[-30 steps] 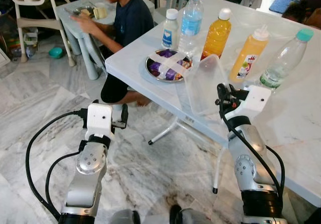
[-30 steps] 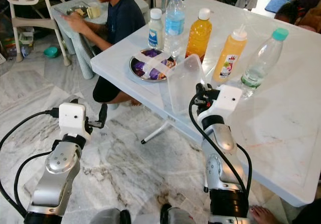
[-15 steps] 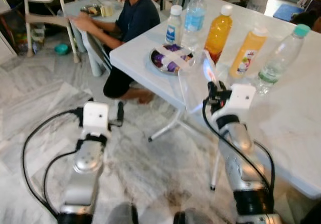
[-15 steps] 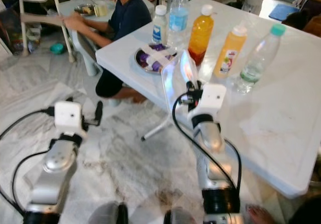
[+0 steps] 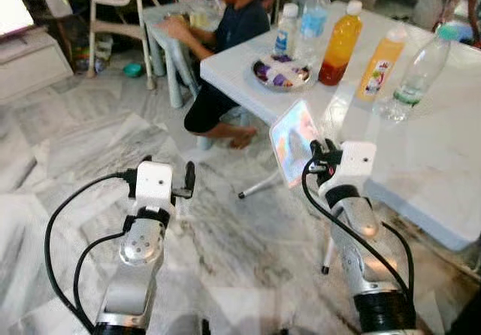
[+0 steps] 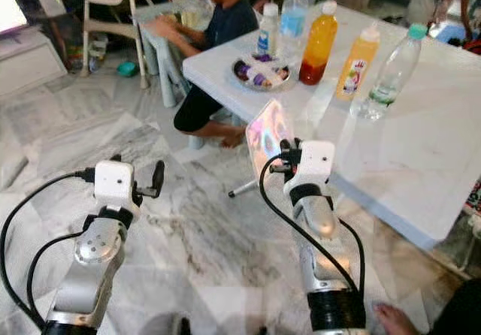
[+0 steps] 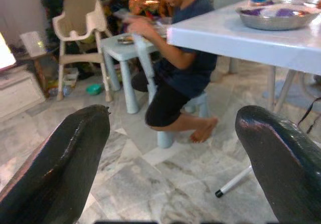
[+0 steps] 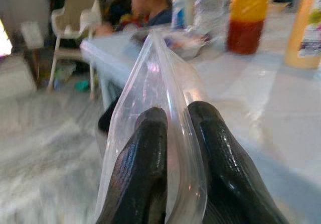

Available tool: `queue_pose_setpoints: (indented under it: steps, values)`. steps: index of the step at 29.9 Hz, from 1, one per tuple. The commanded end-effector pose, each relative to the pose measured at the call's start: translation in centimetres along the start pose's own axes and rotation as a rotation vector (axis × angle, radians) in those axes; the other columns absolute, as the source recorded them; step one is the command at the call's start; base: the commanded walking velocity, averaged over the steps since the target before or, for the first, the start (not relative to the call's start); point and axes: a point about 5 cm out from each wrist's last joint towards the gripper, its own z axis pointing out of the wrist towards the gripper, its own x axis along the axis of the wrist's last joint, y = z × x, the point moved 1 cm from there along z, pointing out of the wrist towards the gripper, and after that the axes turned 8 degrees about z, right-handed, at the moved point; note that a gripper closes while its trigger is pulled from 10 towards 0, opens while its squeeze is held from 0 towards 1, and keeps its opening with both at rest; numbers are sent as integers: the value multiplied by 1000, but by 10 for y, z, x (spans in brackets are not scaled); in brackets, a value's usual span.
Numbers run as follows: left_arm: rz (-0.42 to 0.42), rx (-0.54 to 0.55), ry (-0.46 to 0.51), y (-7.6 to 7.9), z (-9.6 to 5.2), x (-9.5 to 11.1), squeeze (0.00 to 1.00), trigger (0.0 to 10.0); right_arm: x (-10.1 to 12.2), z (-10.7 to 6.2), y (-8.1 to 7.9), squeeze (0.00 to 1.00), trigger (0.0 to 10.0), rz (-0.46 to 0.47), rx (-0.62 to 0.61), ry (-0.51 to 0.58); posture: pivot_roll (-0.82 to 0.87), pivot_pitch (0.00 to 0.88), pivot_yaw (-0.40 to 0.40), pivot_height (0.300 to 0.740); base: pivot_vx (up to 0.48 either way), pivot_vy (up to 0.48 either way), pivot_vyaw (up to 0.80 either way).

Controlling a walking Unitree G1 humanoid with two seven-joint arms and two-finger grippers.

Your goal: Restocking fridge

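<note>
Fingers of the right gripper [image 8: 173,133] pinch a clear plastic container [image 5: 294,141] beside the white table [image 5: 421,147]; bottle labels are unreadable; the left gripper [image 7: 175,148] hangs spread open over the marble floor [image 5: 83,147]

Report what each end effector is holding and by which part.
The right end effector pinches a clear plastic container by its rim edge, fingers on either side of the wall. The left end effector is open, holding nothing.
</note>
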Motion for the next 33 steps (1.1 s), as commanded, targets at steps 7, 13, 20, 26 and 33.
queue_pose_setpoints:
  steps: [7, 13, 20, 26, 33]
  values:
    - [61, 52, 4, -10, 7, -2, 0, 10000, 9, 13, -14, 0, 10000, -12, 55, 41, 22, 44, -8, 740, 0, 0, 800]
    - [84, 90, -7, -20, 4, -8, 0, 10000, 8, 16, -23, 0, 10000, -16, 101, 37, 32, 33, -12, 740, 0, 0, 800]
    - [94, 159, -65, -33, -9, -30, 0, 10000, -3, 8, -16, 0, 10000, -42, 97, 15, 50, 0, -25, 740, 0, 0, 797]
    - [-75, 248, -186, -49, -27, -50, 0, 10000, -4, -4, 8, 0, 10000, -64, 61, -9, 65, 0, -33, 740, 0, 0, 794]
    - [-160, 226, -208, -46, -34, -55, 0, 10000, -10, -12, 40, 0, 10000, -71, -43, -53, 65, 15, -70, 740, 0, 0, 784]
